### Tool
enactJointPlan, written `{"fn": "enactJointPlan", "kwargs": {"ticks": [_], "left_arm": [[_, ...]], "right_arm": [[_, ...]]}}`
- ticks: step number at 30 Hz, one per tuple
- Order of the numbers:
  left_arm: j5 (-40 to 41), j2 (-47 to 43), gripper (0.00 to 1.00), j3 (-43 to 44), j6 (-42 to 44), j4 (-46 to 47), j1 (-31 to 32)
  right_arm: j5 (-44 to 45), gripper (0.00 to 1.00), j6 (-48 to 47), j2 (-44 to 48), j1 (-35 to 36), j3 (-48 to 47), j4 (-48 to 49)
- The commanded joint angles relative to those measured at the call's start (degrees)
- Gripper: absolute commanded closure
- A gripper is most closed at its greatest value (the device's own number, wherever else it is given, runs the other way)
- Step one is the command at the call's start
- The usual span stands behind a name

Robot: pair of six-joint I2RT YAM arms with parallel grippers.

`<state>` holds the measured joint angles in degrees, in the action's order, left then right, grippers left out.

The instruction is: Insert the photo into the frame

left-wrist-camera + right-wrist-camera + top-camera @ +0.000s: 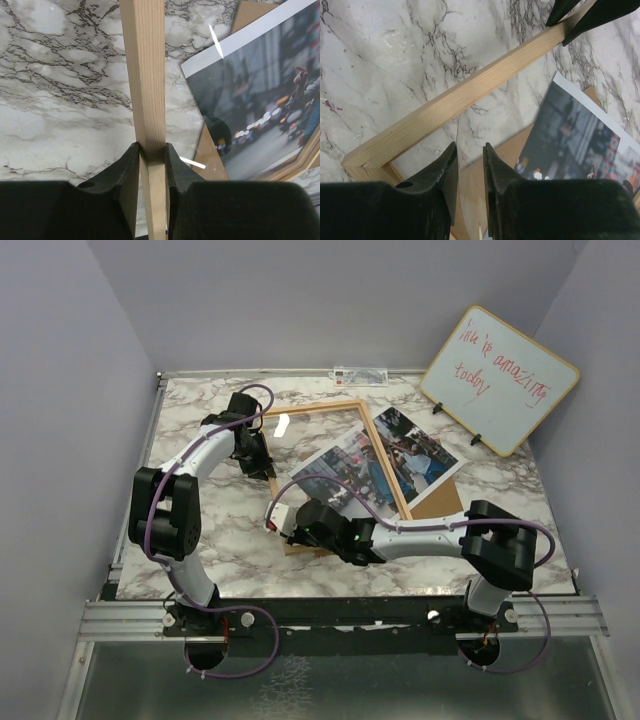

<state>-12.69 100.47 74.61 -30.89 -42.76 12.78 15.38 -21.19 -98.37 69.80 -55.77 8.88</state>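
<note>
The light wood frame [315, 408] has its left side raised off the marble table, its clear pane inside. My left gripper [262, 462] is shut on the frame's left side bar [142, 60], one finger on each face. The photo [400, 455] lies tilted across the frame's right bar, its white border showing in the left wrist view [260, 100]. My right gripper [283, 518] hovers at the frame's near-left corner [355, 160]. Its jaws [469, 146] stand a narrow gap apart, and the pane's curved edge [458, 130] runs between them. The photo [580, 135] lies to their right.
A plain brown backing board [440, 502] lies under the frame and photo. A wood-edged whiteboard [500, 378] with red writing leans at the back right. A small white strip [360, 373] lies at the table's far edge. Grey walls close in the left, back and right.
</note>
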Motion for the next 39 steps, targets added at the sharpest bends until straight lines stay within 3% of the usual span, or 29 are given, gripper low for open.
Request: {"fn": "enactJointPlan", "kwargs": {"ticks": [1,4,9,11,14,20,29,32,34,39], "left_arm": [[-2.0,-1.2,1.00,1.5,0.1,0.6,0.2],[-1.9,-1.2,1.00,1.6,0.2,0.6,0.2],[-1.9,-1.2,1.00,1.6,0.2,0.6,0.2],[-1.9,-1.2,1.00,1.6,0.2,0.6,0.3],[-1.7,-1.2,1.00,1.6,0.3,0.5,0.2],[-0.1,-1.0,1.00,2.0,0.8,0.5,0.2],[5.3,0.9,1.00,4.5,2.0,0.5,0.0],[7.5,1.4,0.87,5.2,1.9,0.5,-0.4],[8.8,1.7,0.71,5.7,1.7,0.4,-0.5],[12.2,1.8,0.52,7.9,2.0,-0.2,-1.2]], "right_arm": [[0.6,0.77,-2.8,-1.4,0.4,-1.4,0.3],[-2.4,0.76,-3.0,-1.8,0.4,-1.9,-1.7],[-5.0,0.61,-2.6,-3.0,0.4,-2.7,-3.3],[-3.7,0.61,-2.3,-4.0,0.4,-2.8,-2.5],[-0.1,0.69,-2.5,-5.5,0.4,-2.7,-0.9],[6.1,0.98,-2.3,-4.0,0.3,-1.1,2.4],[11.0,0.99,4.9,1.5,0.3,4.3,7.1],[15.1,0.99,6.8,2.6,0.3,5.9,9.7],[18.2,0.99,6.7,2.9,0.3,7.1,12.4],[24.3,0.99,5.6,1.9,0.3,7.8,17.4]]}}
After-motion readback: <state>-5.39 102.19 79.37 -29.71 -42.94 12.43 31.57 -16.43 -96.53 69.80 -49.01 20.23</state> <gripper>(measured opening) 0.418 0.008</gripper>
